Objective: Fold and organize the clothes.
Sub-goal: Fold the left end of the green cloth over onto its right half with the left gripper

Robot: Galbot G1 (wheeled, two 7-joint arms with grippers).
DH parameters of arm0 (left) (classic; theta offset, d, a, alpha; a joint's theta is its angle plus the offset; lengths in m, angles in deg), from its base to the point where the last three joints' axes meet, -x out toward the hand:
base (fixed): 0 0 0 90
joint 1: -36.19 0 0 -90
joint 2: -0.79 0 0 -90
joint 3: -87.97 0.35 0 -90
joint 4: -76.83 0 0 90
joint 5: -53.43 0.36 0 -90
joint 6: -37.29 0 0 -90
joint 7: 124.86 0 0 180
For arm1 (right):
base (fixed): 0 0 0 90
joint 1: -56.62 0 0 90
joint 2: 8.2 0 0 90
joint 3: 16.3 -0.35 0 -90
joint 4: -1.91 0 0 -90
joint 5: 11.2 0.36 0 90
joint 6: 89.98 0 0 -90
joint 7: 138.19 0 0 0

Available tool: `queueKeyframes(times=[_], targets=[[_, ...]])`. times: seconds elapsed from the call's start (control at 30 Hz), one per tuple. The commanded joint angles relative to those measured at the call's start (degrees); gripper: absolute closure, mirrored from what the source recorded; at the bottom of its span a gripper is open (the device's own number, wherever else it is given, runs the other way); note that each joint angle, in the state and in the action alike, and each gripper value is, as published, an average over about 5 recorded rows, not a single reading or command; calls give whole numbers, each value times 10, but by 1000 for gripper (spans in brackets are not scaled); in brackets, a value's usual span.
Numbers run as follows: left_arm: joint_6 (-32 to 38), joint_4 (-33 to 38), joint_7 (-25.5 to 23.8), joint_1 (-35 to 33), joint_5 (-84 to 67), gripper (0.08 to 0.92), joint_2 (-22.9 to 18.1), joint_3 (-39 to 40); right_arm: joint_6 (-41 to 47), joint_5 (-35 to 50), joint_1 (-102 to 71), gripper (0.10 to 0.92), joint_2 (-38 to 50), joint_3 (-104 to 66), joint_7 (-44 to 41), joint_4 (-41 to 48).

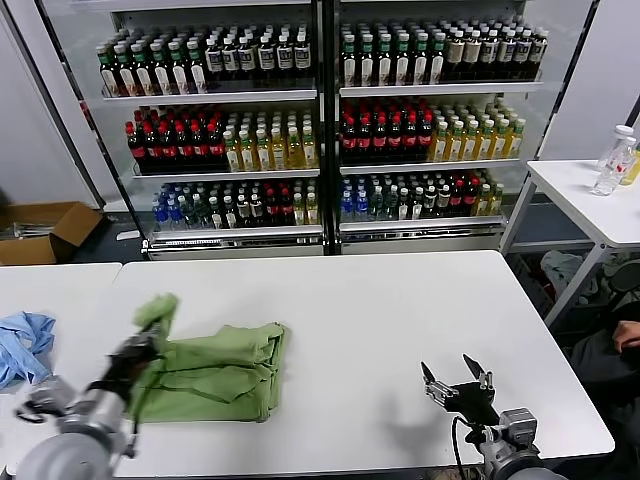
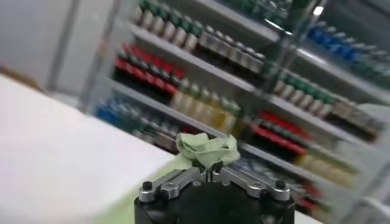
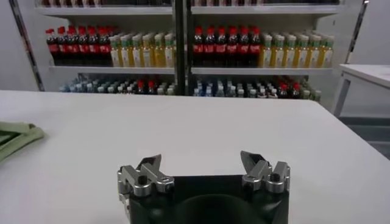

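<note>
White surface point(image 1: 340, 330) before glass-fronted drink coolers point(image 1: 320, 120) across the top of the frame. Green shirt point(image 1: 215, 375), partly folded, lower left of the head view. Left gripper point(image 1: 150, 340), lower left, jaws clamped on a bunched shirt edge, raised off the surface. Right gripper point(image 1: 455, 385), lower right, jaws spread wide, holding nothing. Blue cloth point(image 1: 22, 345) at far left edge
</note>
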Motion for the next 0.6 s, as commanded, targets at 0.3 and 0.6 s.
queueKeyframes(times=[0.3, 0.6], targets=[[20, -70, -58, 57, 248, 842, -36, 222, 0, 6, 2, 203, -3, -12, 0, 4], [20, 41, -93, -67, 158, 587, -8, 101, -1, 9, 4, 203, -3, -10, -1, 8]])
